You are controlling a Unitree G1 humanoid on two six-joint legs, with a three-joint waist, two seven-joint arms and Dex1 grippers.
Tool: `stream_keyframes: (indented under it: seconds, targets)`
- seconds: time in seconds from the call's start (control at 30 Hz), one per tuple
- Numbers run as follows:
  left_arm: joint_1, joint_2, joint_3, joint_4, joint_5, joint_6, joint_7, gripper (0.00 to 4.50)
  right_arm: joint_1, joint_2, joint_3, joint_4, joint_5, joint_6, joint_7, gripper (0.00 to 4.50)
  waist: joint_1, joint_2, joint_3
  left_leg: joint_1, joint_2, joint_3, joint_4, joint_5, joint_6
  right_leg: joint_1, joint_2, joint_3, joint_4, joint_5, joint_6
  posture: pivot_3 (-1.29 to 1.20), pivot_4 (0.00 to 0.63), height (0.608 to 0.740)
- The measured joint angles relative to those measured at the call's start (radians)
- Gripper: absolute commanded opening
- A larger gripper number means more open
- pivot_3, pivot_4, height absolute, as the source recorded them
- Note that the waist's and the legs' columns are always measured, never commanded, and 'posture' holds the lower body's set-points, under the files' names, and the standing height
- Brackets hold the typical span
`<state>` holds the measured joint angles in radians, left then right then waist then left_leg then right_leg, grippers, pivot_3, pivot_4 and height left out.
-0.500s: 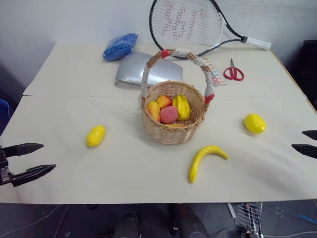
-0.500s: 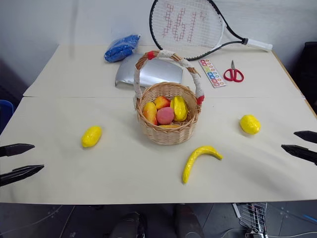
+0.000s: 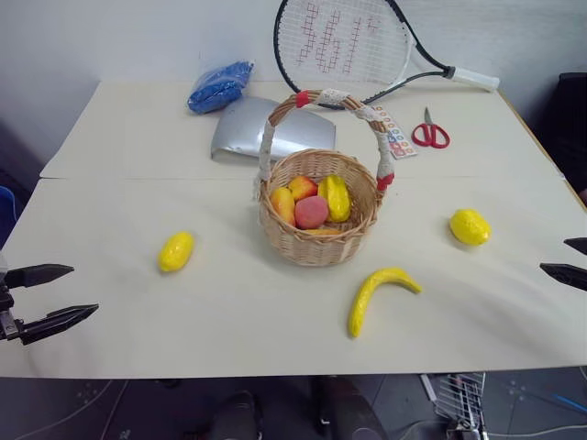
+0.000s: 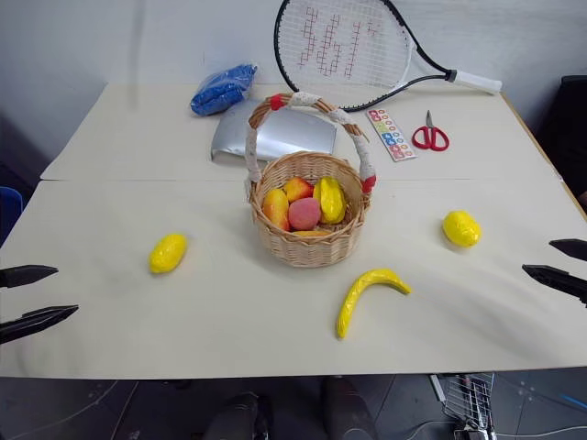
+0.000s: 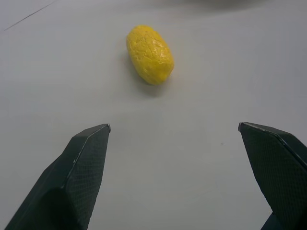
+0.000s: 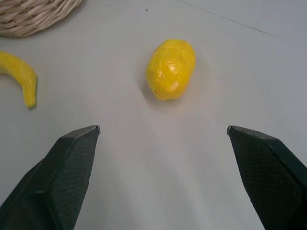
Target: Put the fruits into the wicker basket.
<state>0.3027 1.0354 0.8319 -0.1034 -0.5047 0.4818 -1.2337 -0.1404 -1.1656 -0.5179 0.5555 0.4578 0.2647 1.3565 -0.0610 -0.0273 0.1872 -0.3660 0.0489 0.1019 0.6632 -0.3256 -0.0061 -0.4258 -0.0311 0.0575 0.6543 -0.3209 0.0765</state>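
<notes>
While both hang spread wide and empty over the counter [image 3: 119,367] edges: left end effector [image 3: 55,297], lemon-like fruit [image 3: 176,250] ahead of it, apart; right end effector [image 4: 561,265], second lemon-like fruit [image 4: 460,228] ahead of it, apart. Banana [image 3: 376,295] lies on the counter between the right end effector and the wicker basket [image 3: 318,240], just in front of the basket. Basket at centre, upright, holding orange-red, pink and yellow pieces [image 3: 312,202]
</notes>
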Motion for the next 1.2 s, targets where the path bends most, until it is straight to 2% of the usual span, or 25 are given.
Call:
stream_keyframes:
  seconds: [0.2, 0.33, 0.57, 0.73, 0.83, 0.93, 1.13, 1.2]
  targets:
    - [-0.021, -0.005, -0.020, -0.004, -0.001, 0.012, 0.031, 4.50, 0.000, 0.000, 0.000, -0.009, -0.020, -0.013, -0.041, 4.36, -0.001, 0.000, 0.000, 0.000, 0.000, 0.000, 0.000, 0.000, 0.000, 0.000, 0.000, 0.000, 0.000, 0.000, 0.000, 0.00, 0.150, 0.740]
    - [-0.086, -0.045, -0.038, -0.046, -0.021, 0.080, 0.121, 4.50, 0.008, 0.000, -0.002, -0.090, -0.015, 0.014, -0.058, 4.36, 0.001, 0.000, 0.000, 0.000, 0.000, 0.000, 0.001, 0.000, 0.000, 0.000, 0.000, 0.001, 0.001, 0.000, 0.000, 0.00, 0.150, 0.740]
    - [-0.337, -0.118, -0.215, -0.303, -0.116, 0.440, 0.513, 4.50, 0.043, 0.004, -0.049, -0.563, 0.218, 0.304, -0.064, 4.36, 0.008, 0.000, 0.000, -0.002, 0.000, -0.004, 0.002, 0.001, -0.001, 0.000, 0.001, 0.000, 0.004, 0.001, 0.003, 0.00, 0.150, 0.740]
    - [-0.483, -0.192, -0.387, -0.320, -0.073, 0.597, 0.742, 4.50, 0.001, 0.004, -0.059, -0.864, 0.437, 0.470, -0.101, 4.36, 0.009, 0.000, 0.000, -0.002, 0.000, -0.005, 0.003, 0.002, -0.002, 0.000, 0.002, 0.000, 0.004, 0.001, 0.003, 0.00, 0.150, 0.740]
    - [-0.515, -0.221, -0.492, -0.294, -0.034, 0.606, 0.795, 4.50, -0.104, 0.004, -0.058, -0.982, 0.565, 0.512, -0.167, 4.36, 0.007, -0.001, 0.000, -0.002, 0.000, -0.005, 0.003, 0.002, -0.003, 0.000, 0.002, 0.000, 0.004, 0.001, 0.003, 0.00, 0.150, 0.740]
    - [-0.555, -0.258, -0.544, -0.225, 0.007, 0.578, 0.824, 4.50, -0.172, 0.004, -0.049, -1.031, 0.660, 0.543, -0.219, 4.36, 0.011, -0.002, 0.000, -0.003, 0.000, -0.006, 0.003, 0.002, -0.004, 0.000, 0.002, -0.001, 0.004, 0.001, 0.003, 0.00, 0.150, 0.740]
    - [-0.607, -0.270, -0.640, -0.093, 0.075, 0.529, 0.824, 4.50, -0.215, 0.008, 0.007, -1.086, 0.710, 0.549, -0.303, 4.36, 0.020, -0.003, -0.001, -0.004, 0.000, -0.006, 0.004, 0.002, -0.003, -0.001, 0.001, -0.001, 0.003, 0.001, 0.003, 0.00, 0.150, 0.740]
    - [-0.619, -0.270, -0.647, -0.052, 0.084, 0.509, 0.819, 4.12, -0.215, 0.019, 0.011, -1.084, 0.700, 0.544, -0.322, 4.50, 0.022, -0.003, -0.001, -0.004, 0.000, -0.006, 0.004, 0.002, -0.003, -0.001, 0.001, -0.001, 0.003, 0.001, 0.003, 0.00, 0.150, 0.740]
